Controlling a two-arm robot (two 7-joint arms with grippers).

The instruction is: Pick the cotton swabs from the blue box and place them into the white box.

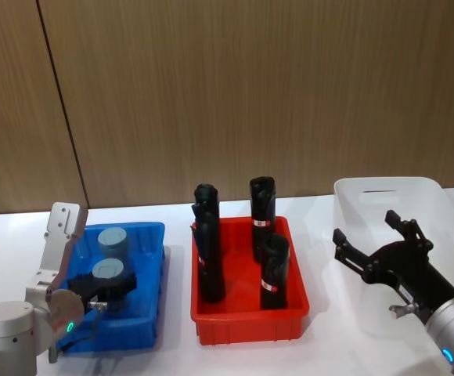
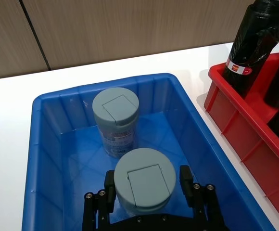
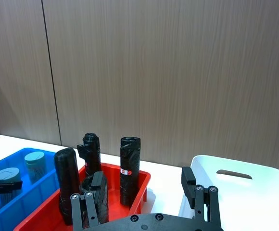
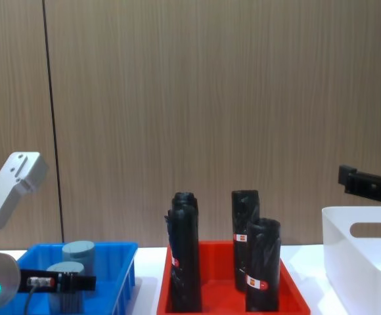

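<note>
Left gripper (image 2: 147,184) is down inside the blue box (image 2: 45,144), jaws open. One black finger (image 2: 185,179) sits on each side of the nearer swab tub (image 2: 140,175), with a gap still showing at the right finger, so that's not yet a grip on the tub. The tub stands upright with its grey-blue lid facing up, and from here I can't tell whether it rests on the box floor or just clear of it.

Just behind it stands the farther swab tub (image 2: 115,113), also upright, printed label showing, close to the box's back wall. I can't say whether the two touch. That's two tubs of cotton swabs, both in the blue box.

Next door, in the middle of the table (image 1: 8,243), is one red bin (image 1: 246,321). Counting the black rolls (image 1: 262,207) in it gives four, all standing. Two are on the side toward the blue box, one behind the other, and two are on the side toward the white box. Red-and-white labels show on them.

Over on the right is one white box (image 1: 426,184), taller than the coloured pair, with its oval handle cutout showing at the far wall. The right gripper (image 1: 365,227) hangs in the air at the white box's near left corner, close to the rim. Its jaws are spread wide, nothing is between them, and it's well apart from both tubs. A wood-panelled wall (image 1: 250,94) runs behind everything.
</note>
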